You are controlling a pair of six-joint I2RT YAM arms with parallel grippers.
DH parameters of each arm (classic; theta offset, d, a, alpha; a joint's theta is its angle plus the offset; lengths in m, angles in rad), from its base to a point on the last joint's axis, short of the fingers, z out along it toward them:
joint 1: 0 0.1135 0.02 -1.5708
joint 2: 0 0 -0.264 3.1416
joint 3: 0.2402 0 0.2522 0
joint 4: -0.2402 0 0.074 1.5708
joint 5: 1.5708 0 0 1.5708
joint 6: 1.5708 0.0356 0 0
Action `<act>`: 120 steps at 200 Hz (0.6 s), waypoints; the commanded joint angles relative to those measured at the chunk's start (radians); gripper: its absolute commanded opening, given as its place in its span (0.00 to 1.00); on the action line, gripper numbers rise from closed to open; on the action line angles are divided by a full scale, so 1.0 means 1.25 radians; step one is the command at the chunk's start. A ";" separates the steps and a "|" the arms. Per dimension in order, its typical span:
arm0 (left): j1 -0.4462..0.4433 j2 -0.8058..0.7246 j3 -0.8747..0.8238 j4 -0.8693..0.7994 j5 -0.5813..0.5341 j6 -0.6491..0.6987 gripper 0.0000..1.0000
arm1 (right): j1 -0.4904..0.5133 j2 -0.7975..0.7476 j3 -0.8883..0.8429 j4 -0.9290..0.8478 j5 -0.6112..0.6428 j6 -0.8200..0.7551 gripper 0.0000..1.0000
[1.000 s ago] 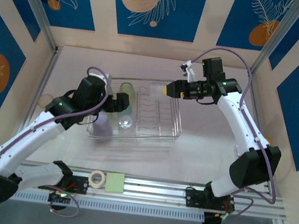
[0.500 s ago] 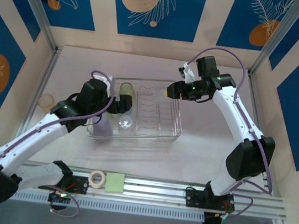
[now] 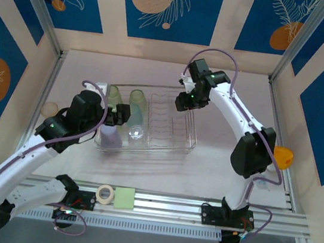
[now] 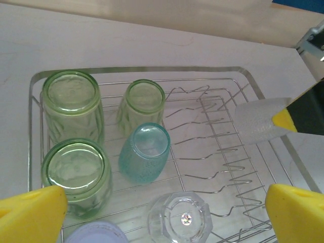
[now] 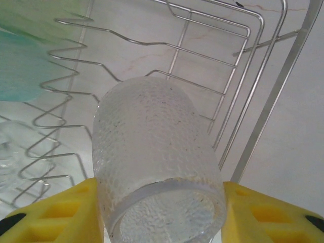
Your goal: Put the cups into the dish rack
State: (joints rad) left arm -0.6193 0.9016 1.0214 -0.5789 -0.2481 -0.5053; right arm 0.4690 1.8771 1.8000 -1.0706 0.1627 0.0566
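The dish rack (image 3: 190, 142) sits mid-table, a silver wire basket with upright dividers. Its left half holds upturned cups: three light green (image 4: 72, 104) (image 4: 143, 104) (image 4: 76, 174), one teal (image 4: 145, 152), one clear faceted (image 4: 178, 220) and one lavender (image 4: 96, 233). My left gripper (image 4: 163, 210) hangs open above them, nothing between its yellow pads (image 4: 30, 212). My right gripper (image 5: 159, 212) is shut on a frosted clear cup (image 5: 152, 157), held on its side over the dividers at the rack's far right (image 3: 181, 102). That cup also appears in the left wrist view (image 4: 258, 121).
A pale peach cup (image 3: 49, 109) stands on the table left of the rack. An orange dome piece (image 3: 282, 156) lies at the right edge. A white tape roll (image 3: 104, 193) and a green pad (image 3: 125, 199) rest on the front rail.
My right arm has turned and lowered the frosted cup over the rack's far right dividers. My left gripper has drawn back toward the rack's left side, still open.
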 commanded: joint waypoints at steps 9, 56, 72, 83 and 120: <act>0.000 -0.025 -0.012 -0.033 -0.034 0.030 1.00 | 0.025 0.051 0.075 -0.052 0.110 -0.046 0.00; 0.000 -0.014 -0.022 -0.024 -0.033 0.038 1.00 | 0.058 0.158 0.137 -0.060 0.245 -0.092 0.00; 0.000 -0.009 -0.019 -0.025 -0.032 0.041 1.00 | 0.060 0.186 0.155 -0.052 0.251 -0.098 0.00; 0.000 -0.008 -0.017 -0.028 -0.033 0.044 1.00 | 0.060 0.202 0.169 -0.046 0.256 -0.100 0.00; 0.000 -0.016 -0.012 -0.050 -0.050 0.052 1.00 | 0.061 0.242 0.217 -0.026 0.275 -0.118 0.00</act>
State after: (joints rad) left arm -0.6193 0.8928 0.9993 -0.6144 -0.2764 -0.4637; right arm 0.5442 2.1609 2.0071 -1.1152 0.4572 -0.0601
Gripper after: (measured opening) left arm 0.997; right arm 0.503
